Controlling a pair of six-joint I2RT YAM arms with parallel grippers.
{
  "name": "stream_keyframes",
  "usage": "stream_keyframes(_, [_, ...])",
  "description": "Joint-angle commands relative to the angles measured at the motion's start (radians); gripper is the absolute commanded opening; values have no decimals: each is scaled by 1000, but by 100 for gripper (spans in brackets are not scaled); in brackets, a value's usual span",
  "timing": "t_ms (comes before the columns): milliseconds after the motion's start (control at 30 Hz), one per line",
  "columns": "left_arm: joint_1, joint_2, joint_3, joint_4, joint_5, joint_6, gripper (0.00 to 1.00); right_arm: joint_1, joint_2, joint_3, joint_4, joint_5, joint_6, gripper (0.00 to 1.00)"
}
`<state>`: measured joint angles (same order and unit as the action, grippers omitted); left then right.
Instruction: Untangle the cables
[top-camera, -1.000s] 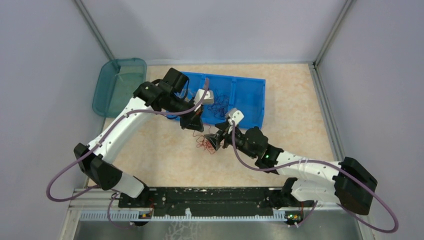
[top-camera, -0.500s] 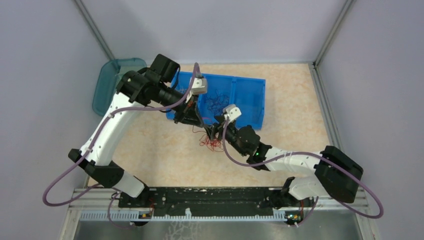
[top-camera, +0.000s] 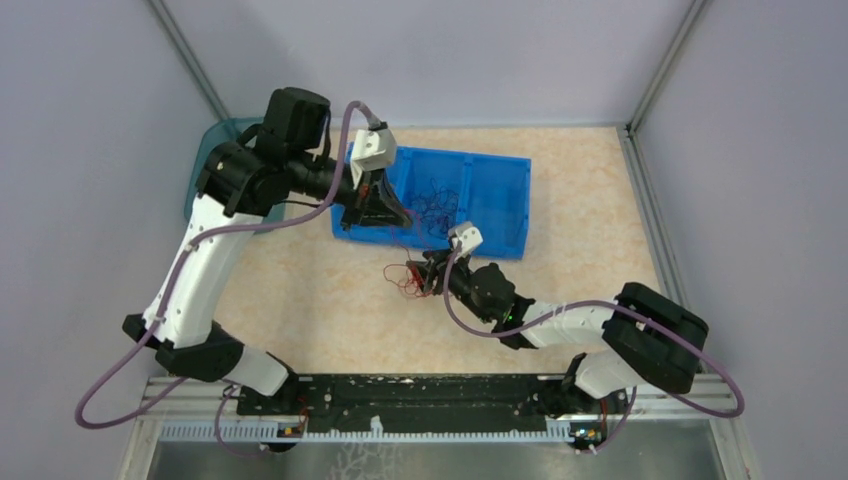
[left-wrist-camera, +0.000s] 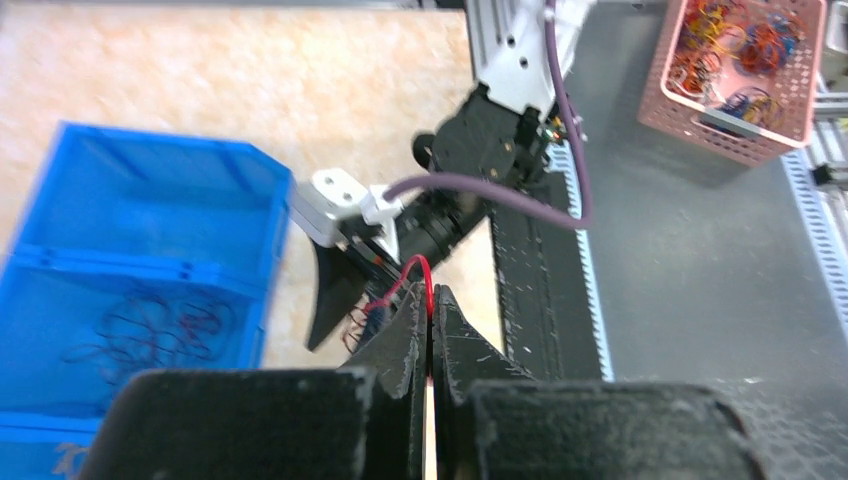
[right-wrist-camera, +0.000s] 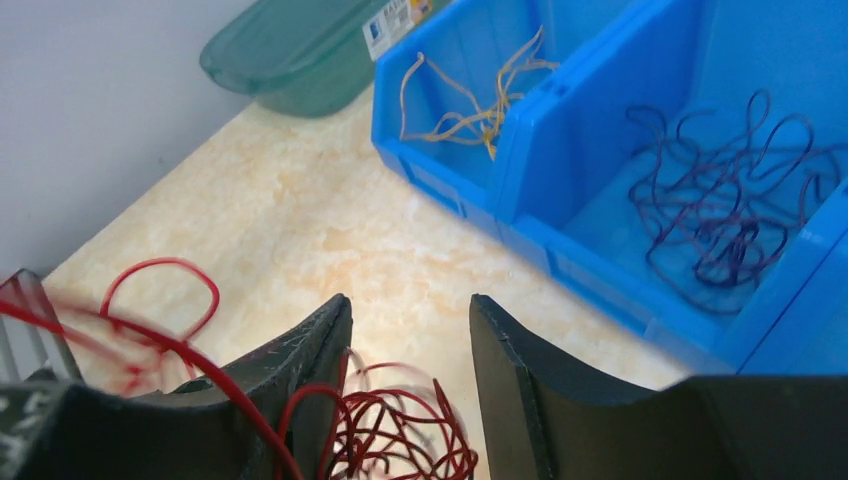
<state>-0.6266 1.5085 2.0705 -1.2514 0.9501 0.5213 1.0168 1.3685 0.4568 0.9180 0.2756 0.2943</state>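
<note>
The left gripper (left-wrist-camera: 430, 300) is pressed together on a red wire (left-wrist-camera: 430, 280); a short loop of it stands up just past the fingertips; seen from above, this gripper hangs high over the near left edge of the blue bin (top-camera: 505, 205).

The right gripper (right-wrist-camera: 410, 345) is low over the table (right-wrist-camera: 300, 220), just in front of the bin; its jaws stand apart with part of the red tangle between them; the red tangle (right-wrist-camera: 400, 435) hangs above the table, between the fingers; a blurred red strand runs across the outer side of one finger, and a further red loop lies beside it on the table.

The bin has side-by-side compartments; yellow wires (right-wrist-camera: 480, 105) sit loosely in one; purple wires (right-wrist-camera: 725, 215) lie in a curly heap in the next; the compartment at the right end, seen from above, shows bare floor.

A teal bin (right-wrist-camera: 300, 50) sits against the wall, just left of the blue bin; the left arm hides most of it from above.

The left wrist view also shows a pink basket (left-wrist-camera: 745, 110) off the table, on the grey surface behind the arms' bases; it holds mixed coloured wires, too small to sort.
</note>
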Motion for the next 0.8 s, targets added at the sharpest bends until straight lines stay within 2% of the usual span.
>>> stream_keyframes(0, [-4,-94,19,214,-16,-50,0,19,9,-33,88,6,68,48])
stream_keyframes(333, [-4,-215,22,539,-164,-78,0,21,23,-85,92,25,119,49])
stream_keyframes(600, [-3,-251,61,610,-200,-68,0,20,20,-123,101,33,152,44])
stream_keyframes(767, [-3,-263,118,675,-306,11,0,20,20,-136,97,43,162,44])
